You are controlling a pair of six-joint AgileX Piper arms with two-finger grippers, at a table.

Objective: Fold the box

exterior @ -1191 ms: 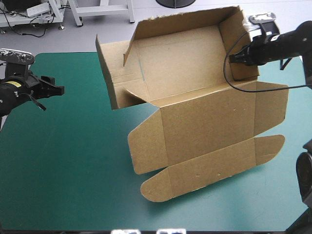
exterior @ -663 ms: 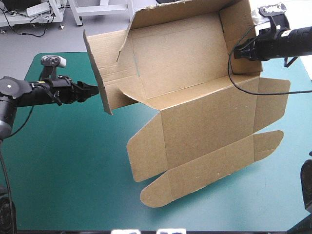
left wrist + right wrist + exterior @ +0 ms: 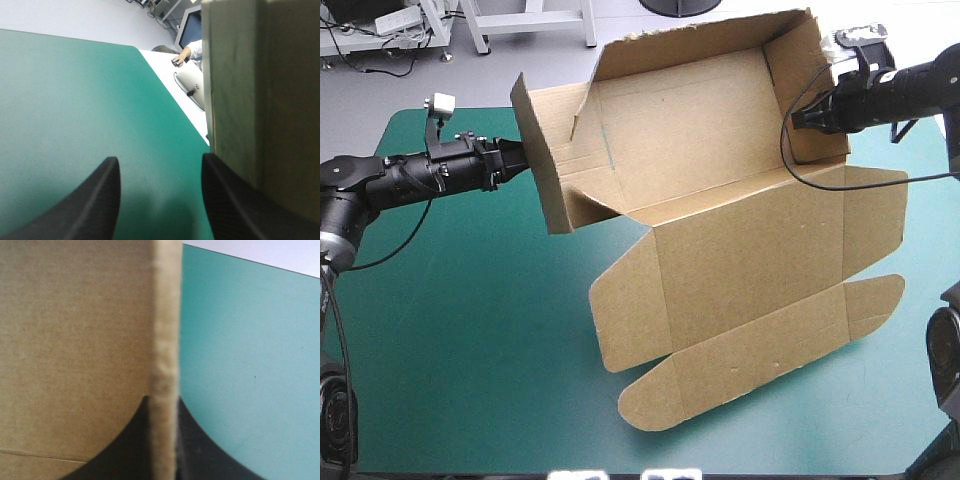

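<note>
The brown box [image 3: 720, 180], walls partly raised, is occupying the right half of the teal-green counter [image 3: 460, 340], its tray section tilting up toward 12 o'clock while the lid panel [image 3: 750, 260] and rounded tuck flap [image 3: 760, 355] are sloping down toward 5 o'clock. The right arm [image 3: 900, 90], extending from 2 o'clock, is gripping the right end wall [image 3: 810, 100], its jaws clamped on the board's edge. The left arm [image 3: 410, 175], extending from 9 o'clock, is holding its jaws apart at the outer face of the left end flap [image 3: 545, 170], one black finger [image 3: 235, 200] lying just beside the board.
</note>
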